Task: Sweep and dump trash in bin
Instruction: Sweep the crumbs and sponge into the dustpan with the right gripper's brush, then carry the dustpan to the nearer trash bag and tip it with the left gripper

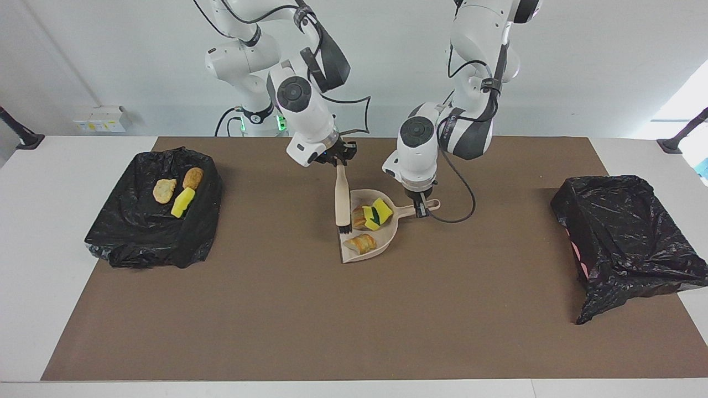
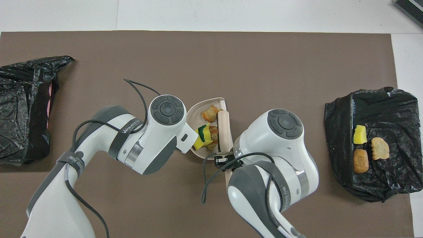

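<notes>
A beige dustpan (image 1: 387, 235) lies on the brown mat at the table's middle. It holds several sponge scraps: a yellow-with-green one (image 1: 379, 213), an orange-tan one (image 1: 359, 216) and another orange-tan one (image 1: 362, 243). My left gripper (image 1: 423, 209) is shut on the dustpan's handle. My right gripper (image 1: 338, 160) is shut on the beige hand brush (image 1: 343, 193), whose black bristles (image 1: 344, 225) sit at the pan's mouth beside the scraps. In the overhead view the brush (image 2: 224, 129) lies along the dustpan's (image 2: 195, 110) open edge; the left wrist hides the handle.
A bin lined with a black bag (image 1: 155, 237) stands toward the right arm's end and holds three scraps (image 1: 183, 202). A second black-bagged bin (image 1: 625, 232) stands toward the left arm's end. White table shows around the mat.
</notes>
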Motion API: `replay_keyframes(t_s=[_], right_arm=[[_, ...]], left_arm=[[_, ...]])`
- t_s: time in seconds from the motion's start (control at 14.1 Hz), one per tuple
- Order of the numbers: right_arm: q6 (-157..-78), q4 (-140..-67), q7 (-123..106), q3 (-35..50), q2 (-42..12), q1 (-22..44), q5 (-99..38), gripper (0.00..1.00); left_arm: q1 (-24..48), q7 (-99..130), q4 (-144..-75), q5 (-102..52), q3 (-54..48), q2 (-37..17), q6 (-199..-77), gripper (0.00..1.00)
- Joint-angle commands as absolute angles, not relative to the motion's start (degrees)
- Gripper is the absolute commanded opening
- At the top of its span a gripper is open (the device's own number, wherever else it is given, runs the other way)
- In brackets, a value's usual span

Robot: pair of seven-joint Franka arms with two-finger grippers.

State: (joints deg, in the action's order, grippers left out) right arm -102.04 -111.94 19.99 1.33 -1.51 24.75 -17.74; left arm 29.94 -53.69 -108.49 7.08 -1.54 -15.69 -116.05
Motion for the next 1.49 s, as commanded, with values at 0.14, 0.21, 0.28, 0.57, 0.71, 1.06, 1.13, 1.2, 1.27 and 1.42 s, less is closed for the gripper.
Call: replay_keyframes(t_s=[0.14,0.21,0.28,0.57,0.71,1.06,1.13,1.2,1.27,1.42], right_arm=[[-94.32,-112.93,20.91,1.84,7.63,21.54,-12.48,0.00],[-93.96,-114.42,22.48,2.11,9.04,22.23,-12.48,0.00],[-95.35,-117.22,25.28,2.63,11.31,23.28,-12.65,0.00],[-100.35,-122.33,36.02,3.34,12.22,34.86,-12.74,0.00],[-108.24,-128.38,38.41,3.34,12.56,38.31,-13.35,0.00],[-117.06,-135.52,39.55,3.51,11.16,42.54,-14.15,0.00],[-118.46,-136.40,40.16,3.60,10.81,44.02,-15.63,0.00],[-119.61,-137.62,40.25,3.60,10.72,44.64,-15.91,0.00],[-120.66,-139.03,40.17,3.60,10.72,44.65,-15.91,0.00],[-122.95,-140.88,39.99,3.60,10.03,45.00,-16.00,0.00]], left_arm=[[20.49,-74.06,-109.87,-2.09,-1.32,-15.38,-124.00,0.00],[19.61,-76.70,-108.47,-2.37,-1.32,-15.73,-124.01,0.00],[18.56,-78.73,-106.72,-2.37,-1.32,-15.99,-123.23,0.00],[13.73,-84.89,-100.83,-2.46,-1.32,-16.79,-118.67,0.00],[10.82,-87.35,-96.61,-2.37,-1.23,-16.79,-114.28,0.00],[3.62,-92.62,-90.28,-0.19,-0.35,-15.82,-106.10,0.00],[1.52,-93.77,-88.00,1.30,-0.26,-15.91,-103.65,0.00],[-0.68,-95.08,-85.89,2.45,-0.26,-16.08,-101.54,0.00],[-3.05,-97.45,-85.17,2.90,-0.26,-16.17,-100.64,0.00],[-8.15,-102.11,-84.56,3.25,-0.09,-16.35,-100.72,0.00]])
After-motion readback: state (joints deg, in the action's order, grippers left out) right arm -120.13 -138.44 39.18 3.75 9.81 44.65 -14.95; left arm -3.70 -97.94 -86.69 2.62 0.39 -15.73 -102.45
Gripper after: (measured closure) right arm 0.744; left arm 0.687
